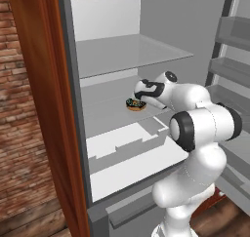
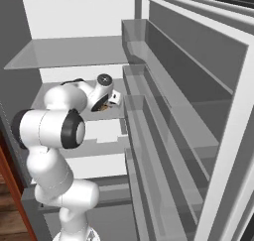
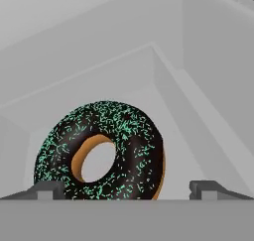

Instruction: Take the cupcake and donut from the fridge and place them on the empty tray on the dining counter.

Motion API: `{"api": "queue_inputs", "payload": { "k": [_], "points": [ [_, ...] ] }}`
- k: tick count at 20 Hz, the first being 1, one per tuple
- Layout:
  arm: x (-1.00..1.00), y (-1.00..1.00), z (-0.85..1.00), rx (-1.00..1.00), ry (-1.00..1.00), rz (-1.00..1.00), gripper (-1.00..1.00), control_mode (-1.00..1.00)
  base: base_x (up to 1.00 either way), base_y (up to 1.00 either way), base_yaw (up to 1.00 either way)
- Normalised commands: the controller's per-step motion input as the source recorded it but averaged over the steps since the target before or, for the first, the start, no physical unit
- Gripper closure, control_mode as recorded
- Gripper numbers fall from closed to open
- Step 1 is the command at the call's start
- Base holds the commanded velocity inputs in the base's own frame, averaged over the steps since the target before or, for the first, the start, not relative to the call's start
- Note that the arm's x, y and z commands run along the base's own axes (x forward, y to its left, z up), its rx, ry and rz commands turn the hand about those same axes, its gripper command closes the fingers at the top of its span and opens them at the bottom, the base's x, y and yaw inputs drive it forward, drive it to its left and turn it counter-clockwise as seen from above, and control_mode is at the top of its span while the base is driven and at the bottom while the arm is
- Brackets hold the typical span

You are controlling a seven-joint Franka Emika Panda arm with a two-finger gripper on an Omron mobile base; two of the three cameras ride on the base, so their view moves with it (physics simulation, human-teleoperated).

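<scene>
Donut [image 3: 101, 153] sits on the middle shelf [image 1: 105, 116] inside the open fridge [image 1: 73, 85], chocolate glaze and teal sprinkles facing the hand camera. Gripper [image 3: 126, 189] is right at it, fingers [image 3: 47, 189] spread wide, the ring still ahead of the tips and off to the left, not pinching. Arm [image 1: 195, 133] reaches in over the shelf.

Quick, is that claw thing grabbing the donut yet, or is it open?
Gripper: open, holding nothing; its fingertips are just short of the donut on the fridge shelf.
</scene>
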Motion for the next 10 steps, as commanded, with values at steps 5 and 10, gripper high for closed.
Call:
{"api": "queue_inputs", "payload": {
  "k": [5,10],
  "points": [
    [0.37,0.0,-0.28,-0.03,0.0,0.0,-1.0,-1.0,0.0,0.0,0.0],
    [0.3,0.0,-0.44,-0.08,-0.06,0.0,-1.0,-1.0,0.0,0.0,0.0]
  ]
}}
